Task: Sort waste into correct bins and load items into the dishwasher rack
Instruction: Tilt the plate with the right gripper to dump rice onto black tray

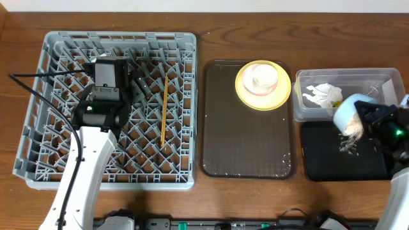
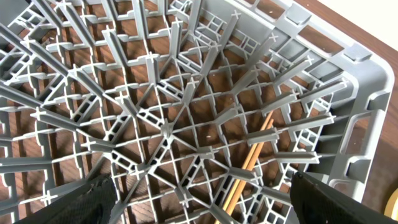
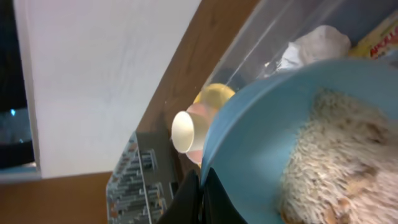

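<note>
Above grey plastic peg-lattice rack, left gripper spread wide; thin wooden chopsticks flat across pegs, just beside. Right gripper pinched on rim of smooth light-blue bowl, tilted over shallow black tray; pale grainy scraps at lip. Crumpled white napkin in clear tub; round yellow plate on brown tray.
</note>
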You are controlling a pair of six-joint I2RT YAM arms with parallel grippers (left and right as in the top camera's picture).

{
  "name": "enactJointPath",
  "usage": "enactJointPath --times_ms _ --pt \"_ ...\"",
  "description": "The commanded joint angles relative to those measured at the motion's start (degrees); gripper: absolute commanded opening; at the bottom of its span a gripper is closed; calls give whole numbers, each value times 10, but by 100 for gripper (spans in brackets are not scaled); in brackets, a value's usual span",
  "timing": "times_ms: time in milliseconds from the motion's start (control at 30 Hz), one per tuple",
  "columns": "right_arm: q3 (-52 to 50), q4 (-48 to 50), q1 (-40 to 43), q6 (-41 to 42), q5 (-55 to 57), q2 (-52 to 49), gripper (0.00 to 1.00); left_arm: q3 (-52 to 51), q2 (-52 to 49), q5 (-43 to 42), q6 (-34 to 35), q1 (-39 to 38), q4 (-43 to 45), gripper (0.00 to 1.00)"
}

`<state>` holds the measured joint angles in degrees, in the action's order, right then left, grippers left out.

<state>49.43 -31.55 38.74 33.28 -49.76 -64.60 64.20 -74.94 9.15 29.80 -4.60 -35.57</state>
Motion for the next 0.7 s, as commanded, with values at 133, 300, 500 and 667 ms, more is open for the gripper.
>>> enactJointPath --times_ms 133,300,500,667 --pt "-77 98 3 59 -17 5 1 5 1 1 -1 2 0 91" --pt "-120 174 3 62 -17 5 1 5 1 1 -1 2 0 91" --pt "-164 216 3 72 -18 5 1 5 1 1 -1 2 0 91" --pt "-169 272 8 72 -53 5 1 5 1 1 -1 2 0 91"
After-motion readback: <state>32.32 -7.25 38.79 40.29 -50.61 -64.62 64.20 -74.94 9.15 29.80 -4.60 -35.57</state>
